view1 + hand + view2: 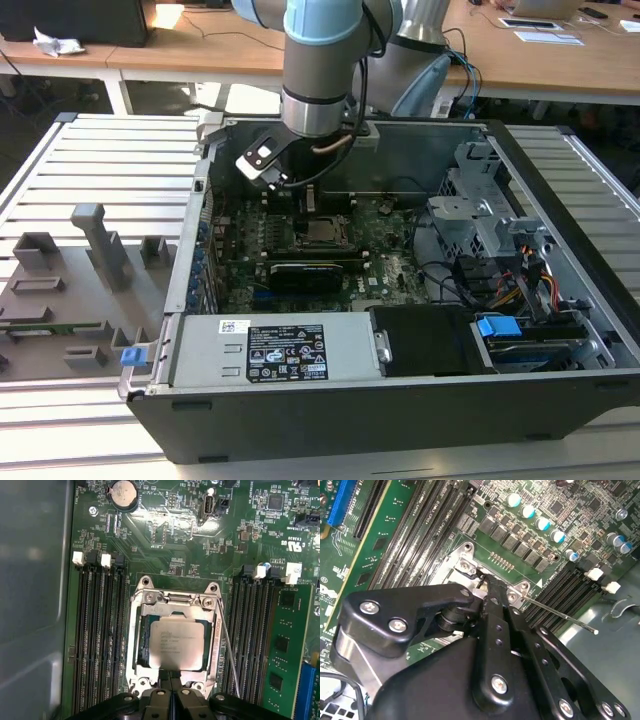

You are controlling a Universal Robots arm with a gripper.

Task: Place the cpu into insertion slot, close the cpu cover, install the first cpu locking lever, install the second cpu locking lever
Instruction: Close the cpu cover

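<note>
We are looking into an open computer case (400, 415) that is lying on a slatted table (110, 160). Inside it a green motherboard (390, 265) is lying flat. A grey power supply (265, 350) is sitting along the case's near wall, and a metal drive cage (480, 215) is standing toward the exterior view's right. The arm is reaching down into the case from above. Beside the case, at the exterior view's left, a grey fixture tray (60, 300) is resting on the table.

In the first wrist view the cpu (177, 642) is sitting flat in the insertion slot (142, 647). Its silver top is showing through the window of the cpu cover (213, 635), which is lying down over the slot. Along one side of the cover a thin locking lever (229, 650) is slanting away from the frame.

Black memory slots (100, 645) are flanking the socket on both sides, and a green memory module (282, 645) is standing in the outermost one on the lever's side. A coin cell (123, 493) is sitting in its round holder.

The gripper (171, 674) is hanging at the middle of one edge of the cover. Its fingers are pressed together with nothing between them. We cannot tell whether the tips are touching the metal.
</note>
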